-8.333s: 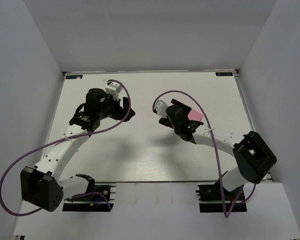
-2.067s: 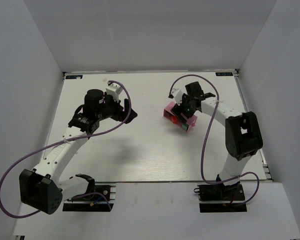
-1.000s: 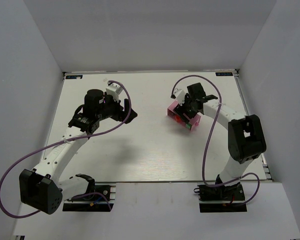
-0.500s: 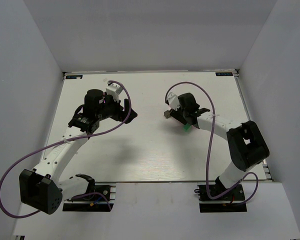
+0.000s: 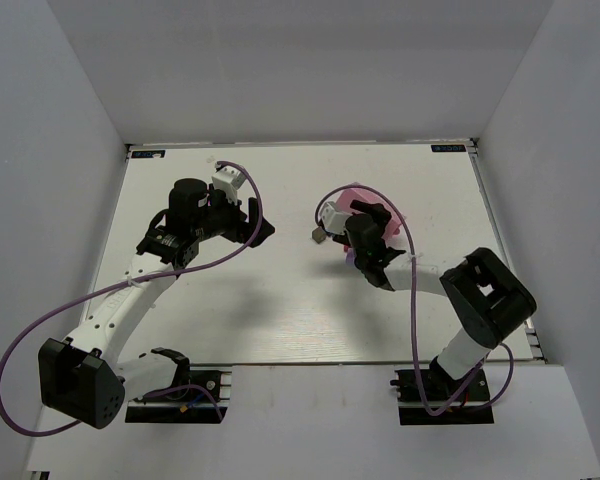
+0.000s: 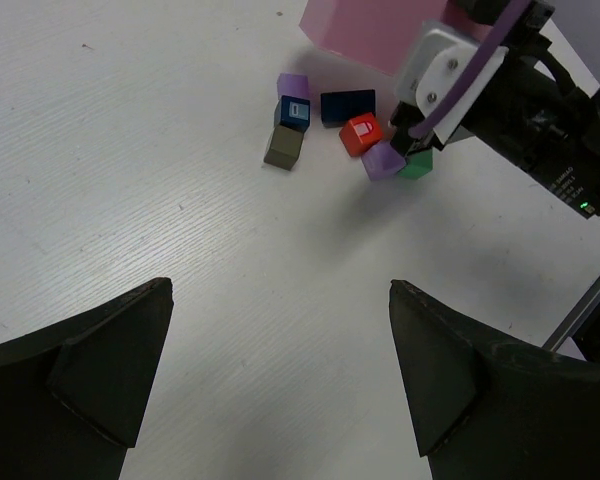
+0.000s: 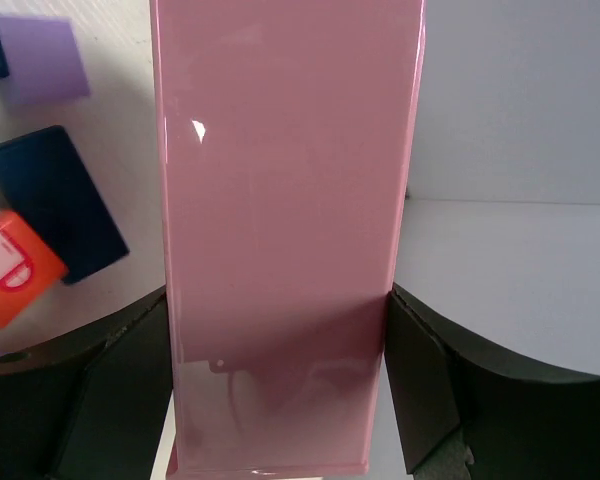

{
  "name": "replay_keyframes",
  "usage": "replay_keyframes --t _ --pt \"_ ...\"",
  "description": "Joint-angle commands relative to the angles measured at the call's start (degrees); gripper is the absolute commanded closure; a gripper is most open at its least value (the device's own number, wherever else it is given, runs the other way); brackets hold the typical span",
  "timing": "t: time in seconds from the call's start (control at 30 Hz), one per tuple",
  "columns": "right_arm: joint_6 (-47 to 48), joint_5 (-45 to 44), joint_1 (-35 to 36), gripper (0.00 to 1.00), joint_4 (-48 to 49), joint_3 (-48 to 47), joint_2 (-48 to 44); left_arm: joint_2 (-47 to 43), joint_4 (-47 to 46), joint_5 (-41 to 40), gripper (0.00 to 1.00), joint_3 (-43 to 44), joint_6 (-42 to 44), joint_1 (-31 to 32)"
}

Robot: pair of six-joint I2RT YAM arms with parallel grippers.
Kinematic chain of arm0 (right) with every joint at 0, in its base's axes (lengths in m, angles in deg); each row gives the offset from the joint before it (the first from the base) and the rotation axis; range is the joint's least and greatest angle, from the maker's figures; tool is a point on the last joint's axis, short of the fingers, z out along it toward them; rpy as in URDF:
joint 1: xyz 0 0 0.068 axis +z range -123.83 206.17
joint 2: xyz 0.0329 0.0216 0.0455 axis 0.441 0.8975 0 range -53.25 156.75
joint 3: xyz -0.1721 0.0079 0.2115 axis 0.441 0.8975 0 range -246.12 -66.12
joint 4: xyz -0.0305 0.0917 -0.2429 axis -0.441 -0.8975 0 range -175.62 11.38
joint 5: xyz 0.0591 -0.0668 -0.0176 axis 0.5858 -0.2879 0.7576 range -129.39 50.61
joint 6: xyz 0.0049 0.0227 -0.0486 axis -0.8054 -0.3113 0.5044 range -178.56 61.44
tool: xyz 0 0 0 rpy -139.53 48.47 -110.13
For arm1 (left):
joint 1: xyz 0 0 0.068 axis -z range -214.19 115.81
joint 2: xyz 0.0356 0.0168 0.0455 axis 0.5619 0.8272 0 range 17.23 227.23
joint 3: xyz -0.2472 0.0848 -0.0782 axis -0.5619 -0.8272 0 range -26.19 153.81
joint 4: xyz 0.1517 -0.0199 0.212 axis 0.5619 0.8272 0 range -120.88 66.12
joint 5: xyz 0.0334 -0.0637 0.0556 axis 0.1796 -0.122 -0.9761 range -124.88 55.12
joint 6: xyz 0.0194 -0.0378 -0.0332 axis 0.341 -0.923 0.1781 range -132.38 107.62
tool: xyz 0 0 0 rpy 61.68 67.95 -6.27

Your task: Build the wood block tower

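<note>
Left wrist view: my left gripper (image 6: 278, 295) hangs wide and empty above the table (image 6: 130, 150). The wood blocks (image 6: 360, 134) lie scattered there beside the pink tray (image 7: 285, 200), pinched in my right gripper (image 7: 278, 372). Light, hard, likely paint-slick; best gripped across flat opposite faces.

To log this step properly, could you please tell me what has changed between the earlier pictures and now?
The right hand, shut on the pink tray, has lifted and tipped it, and the wooden blocks have spilled out; they now lie loose on the table beside it. The left hand stayed open, hovering where it was.
</note>
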Motion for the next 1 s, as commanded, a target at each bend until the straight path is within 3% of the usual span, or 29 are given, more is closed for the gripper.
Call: replay_keyframes --t 0.0,0.17,0.27,0.3,0.43,0.7,0.8,0.97 --pt "7.29 -3.4 2.15 1.0 14.6 2.13 -2.46 -1.2 -0.49 0.95 0.0 -0.33 0.57 -0.34" --pt "4.14 -4.11 2.15 1.0 11.36 -0.32 -2.98 -1.2 -0.49 0.95 0.0 -0.33 0.57 -0.34" --pt "-2.27 -2.87 0.83 1.0 3.98 -5.15 -3.95 -1.2 -0.49 0.95 0.0 -0.33 0.57 -0.34" --pt "-5.85 -1.39 -1.0 1.0 -3.43 -6.38 -4.56 -1.2 -0.49 0.95 0.0 -0.33 0.57 -0.34" --pt "-18.86 6.08 -6.87 1.0 -17.29 -16.64 -6.41 -1.2 -0.49 0.95 0.0 -0.33 0.57 -0.34" --pt "-36.11 30.94 -25.08 1.0 -38.56 -29.39 -3.53 -1.2 -0.49 1.47 0.0 -0.33 0.57 -0.34" --pt "-42.07 50.49 -32.55 1.0 -46.73 -34.75 0.61 -1.2 -0.49 1.47 0.0 -0.33 0.57 -0.34" --pt "-45.61 65.76 -41.79 1.0 -53.16 -40.58 8.5 -1.2 -0.49 2.0 0.0 -0.33 0.57 -0.34"
